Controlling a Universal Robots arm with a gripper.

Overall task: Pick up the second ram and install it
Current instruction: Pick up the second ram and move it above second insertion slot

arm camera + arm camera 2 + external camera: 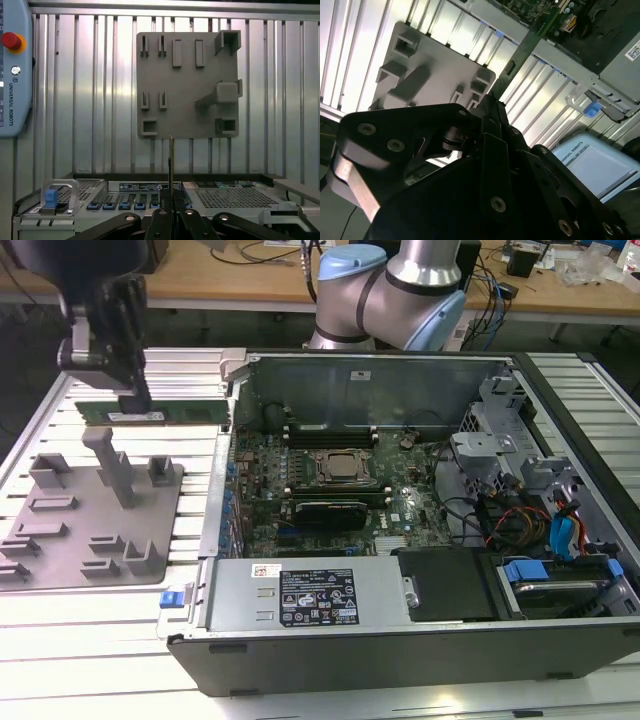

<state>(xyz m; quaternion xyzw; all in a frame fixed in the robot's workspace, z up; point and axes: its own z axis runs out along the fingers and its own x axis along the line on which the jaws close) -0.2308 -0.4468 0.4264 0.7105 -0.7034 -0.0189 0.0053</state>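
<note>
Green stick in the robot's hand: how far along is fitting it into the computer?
Picked up: the hand grips the ram, held in the air near the grey tray. Left: it is not yet over the open computer, nor in a slot.

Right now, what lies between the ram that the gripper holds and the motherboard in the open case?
In the exterior view, the case's side wall stands between the second ram, clamped in the gripper, and the motherboard.
</note>
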